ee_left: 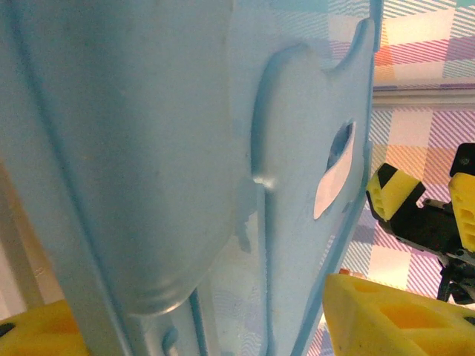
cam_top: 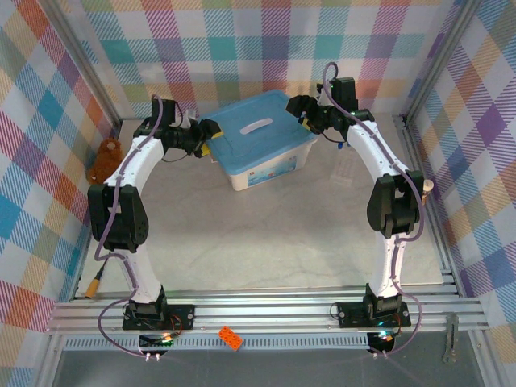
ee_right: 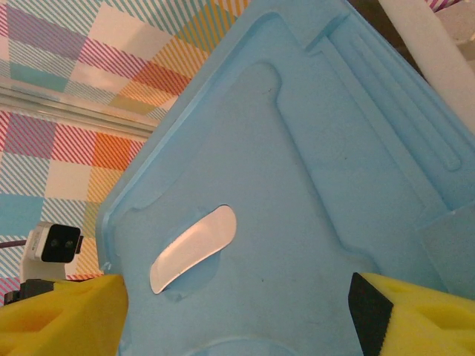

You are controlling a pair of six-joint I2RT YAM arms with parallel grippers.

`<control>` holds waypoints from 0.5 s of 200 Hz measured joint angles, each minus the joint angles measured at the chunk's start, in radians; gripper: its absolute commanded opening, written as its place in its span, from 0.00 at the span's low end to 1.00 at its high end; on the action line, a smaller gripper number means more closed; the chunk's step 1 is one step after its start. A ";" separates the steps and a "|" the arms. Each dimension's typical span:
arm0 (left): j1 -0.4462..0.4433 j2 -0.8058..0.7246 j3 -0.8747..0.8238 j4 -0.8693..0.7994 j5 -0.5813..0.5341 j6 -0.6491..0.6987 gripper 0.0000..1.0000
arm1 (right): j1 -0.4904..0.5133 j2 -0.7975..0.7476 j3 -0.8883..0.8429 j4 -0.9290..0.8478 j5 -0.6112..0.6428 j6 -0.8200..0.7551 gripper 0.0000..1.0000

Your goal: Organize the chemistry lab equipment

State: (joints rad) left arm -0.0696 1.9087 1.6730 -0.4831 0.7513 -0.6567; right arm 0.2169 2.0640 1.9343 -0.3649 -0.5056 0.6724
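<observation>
"Blue plastic, smooth and faintly glossy, in the upper centre of the overhead frame. Is that the lid, over a white rectangular bin?"

"Yes. It has rounded corners, moulded ridges and an oval handle slot that shows white in the right wrist view."

"The left gripper?"

"At the lid's left corner. Its blocky yellow fingers sit in the bottom corners of the left wrist frame, with the lid's rim between them. A sliver of plaid wall shows between the rim and the right-hand finger, so it's released, not pinching."

"And the right gripper?"

"At the lid's upper right corner. Its fingers are spread wide along the bottom of its wrist frame, the lid's face beyond them — nothing clamped."

"Where's the lab equipment?"

"Cannot tell; the opaque lid covers the bin. On the grey table, right of the bin, lies a faint clear shape with a blue speck above it — too small to name."

"Anything else?"

"A fuzzy brown plush toy at the left wall, and an orange block on the ribbed metal rail at the bottom."
</observation>
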 measured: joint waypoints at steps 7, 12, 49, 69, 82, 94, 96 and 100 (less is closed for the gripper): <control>-0.001 0.005 0.014 -0.016 -0.009 0.002 0.63 | 0.000 0.000 0.000 0.000 0.000 0.000 0.80; -0.002 0.010 0.026 -0.030 -0.016 0.005 0.63 | 0.000 0.000 0.000 0.000 0.000 -0.001 0.80; -0.008 0.065 0.150 -0.146 -0.085 0.039 0.65 | 0.000 0.000 0.000 0.001 0.000 -0.003 0.80; -0.008 0.069 0.171 -0.198 -0.144 0.070 0.65 | 0.000 -0.002 -0.002 0.001 0.001 -0.006 0.80; -0.007 0.069 0.171 -0.221 -0.171 0.080 0.65 | 0.000 -0.004 -0.004 0.000 0.005 -0.007 0.80; -0.007 0.069 0.169 -0.234 -0.189 0.088 0.65 | 0.000 -0.004 -0.005 0.000 0.008 -0.007 0.80; -0.007 0.069 0.169 -0.237 -0.192 0.091 0.65 | 0.000 -0.004 -0.005 0.000 0.008 -0.007 0.80; -0.007 0.069 0.169 -0.238 -0.196 0.094 0.65 | 0.000 -0.004 -0.005 0.000 0.008 -0.007 0.80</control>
State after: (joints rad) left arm -0.0769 1.9774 1.8423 -0.7216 0.5552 -0.5629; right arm 0.2169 2.0598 1.9293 -0.3645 -0.4976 0.6651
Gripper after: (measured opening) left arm 0.652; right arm 0.795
